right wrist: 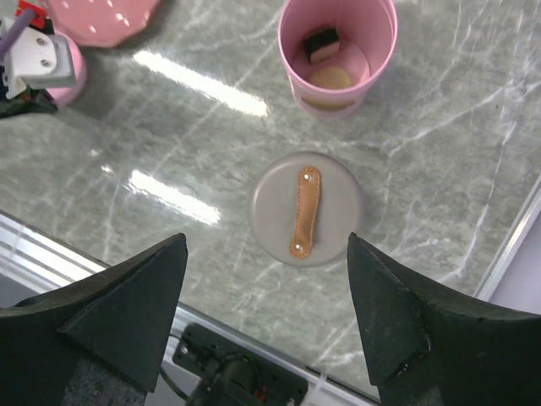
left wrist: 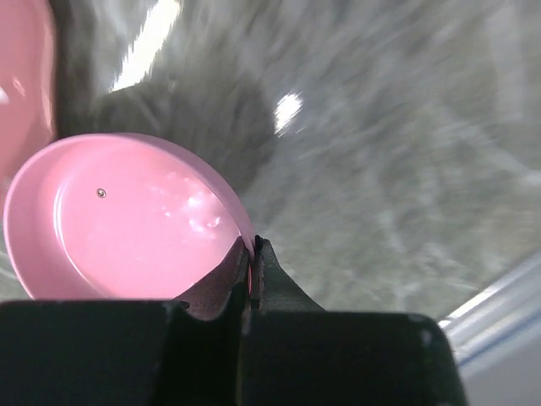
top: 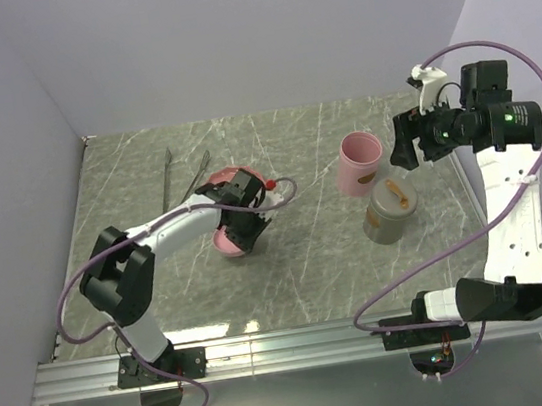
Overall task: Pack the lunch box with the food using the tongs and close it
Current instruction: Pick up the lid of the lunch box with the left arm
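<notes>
My left gripper (left wrist: 252,254) is shut on the rim of the shallow pink lid (left wrist: 127,220), which it holds tilted just above the table (top: 226,242). The pink tub (right wrist: 338,51) stands open, with a dark-rimmed sushi roll (right wrist: 321,42) and a beige ball (right wrist: 331,78) inside. In front of it stands the olive-grey tub (top: 386,215), covered by its grey lid (right wrist: 279,211) with a brown strap. High over the grey lid, my right gripper (right wrist: 266,241) hangs open and holds nothing. The silver tongs (top: 181,175) lie at the back left.
A flat pink dotted plate (top: 230,180) lies under and behind the left wrist. The metal rail (top: 290,340) runs along the near table edge. Walls close off the left, back and right sides.
</notes>
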Robot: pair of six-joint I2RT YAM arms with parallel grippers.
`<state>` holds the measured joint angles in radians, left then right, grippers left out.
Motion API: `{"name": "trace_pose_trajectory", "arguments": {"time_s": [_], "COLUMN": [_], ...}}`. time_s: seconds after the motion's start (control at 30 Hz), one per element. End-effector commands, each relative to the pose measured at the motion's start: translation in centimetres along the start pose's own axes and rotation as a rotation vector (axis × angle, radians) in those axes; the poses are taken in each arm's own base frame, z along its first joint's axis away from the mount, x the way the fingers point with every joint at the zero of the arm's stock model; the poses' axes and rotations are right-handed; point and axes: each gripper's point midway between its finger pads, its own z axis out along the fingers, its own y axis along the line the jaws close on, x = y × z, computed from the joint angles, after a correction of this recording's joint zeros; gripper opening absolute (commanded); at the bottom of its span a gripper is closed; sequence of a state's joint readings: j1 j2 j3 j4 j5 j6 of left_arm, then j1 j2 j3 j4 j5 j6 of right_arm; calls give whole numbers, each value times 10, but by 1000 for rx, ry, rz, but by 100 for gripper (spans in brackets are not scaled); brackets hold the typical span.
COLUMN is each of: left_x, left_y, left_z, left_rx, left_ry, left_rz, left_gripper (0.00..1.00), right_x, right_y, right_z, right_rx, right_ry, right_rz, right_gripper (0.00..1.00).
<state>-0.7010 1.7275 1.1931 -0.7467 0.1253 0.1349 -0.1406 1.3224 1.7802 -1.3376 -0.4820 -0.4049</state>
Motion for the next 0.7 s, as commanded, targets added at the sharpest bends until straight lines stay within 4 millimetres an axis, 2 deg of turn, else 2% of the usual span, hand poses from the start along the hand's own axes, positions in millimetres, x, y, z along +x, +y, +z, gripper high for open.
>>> {"name": "trace_pose_trajectory", "arguments": {"time_s": [0.0,0.07,0.1,0.13,0.2,0.23,0.27,0.3,0.33,0.37,0.4,0.43,0.5,0.53,0.57,0.6,0.63,0.67], "left_x": [-57,-75,-82,-93,-102,-104,-114,-116,-114,-124,-121,-119,-122,-121,-121,-122,-125,-126], "left_y": [-26,-37,-42,-38,-49,-41,-49,-51,-45,-46,-52,-50,-57,-57,-58,-60,-55,-54], "left_z": [-68,-96,-119,-134,-164,-185,-207,-232,-239,-261,-281,-285,-323,-328,-337,-359,-363,-369], "left_rx": [107,178,204,216,321,323,397,415,436,452,470,467,455,447,437,400,369,370], "left_ry": [-246,-353,-426,-505,-617,-700,-790,-875,-916,-1015,-1074,-1105,-1254,-1291,-1332,-1427,-1466,-1490], "left_rz": [9,15,25,23,29,17,21,44,35,58,98,98,167,180,179,228,208,203], "left_gripper": [0,0,0,0,0,0,1,0,0,0,0,0,0,0,0,0,0,0], "right_x": [-32,-44,-48,-52,-67,-65,-78,-75,-88,-92,-89,-101,-106,-111,-113,-106,-117,-118], "right_y": [12,18,21,24,32,34,40,40,42,51,56,56,68,70,74,76,81,85], "right_z": [-24,-25,-25,-25,-26,-18,-21,-11,-12,-12,-2,-3,0,5,7,16,8,9], "right_rx": [-1,-39,-60,-79,-131,-158,-199,-227,-259,-327,-389,-427,-545,-596,-631,-664,-710,-737], "right_ry": [-167,-217,-234,-251,-321,-321,-388,-385,-440,-456,-434,-487,-489,-510,-514,-498,-543,-551], "right_rz": [-12,3,12,39,37,93,73,105,132,160,255,245,291,346,367,405,411,421], "right_gripper": [83,84,84,84,84,84,84,84,84,84,84,84,84,84,84,84,84,84]}}
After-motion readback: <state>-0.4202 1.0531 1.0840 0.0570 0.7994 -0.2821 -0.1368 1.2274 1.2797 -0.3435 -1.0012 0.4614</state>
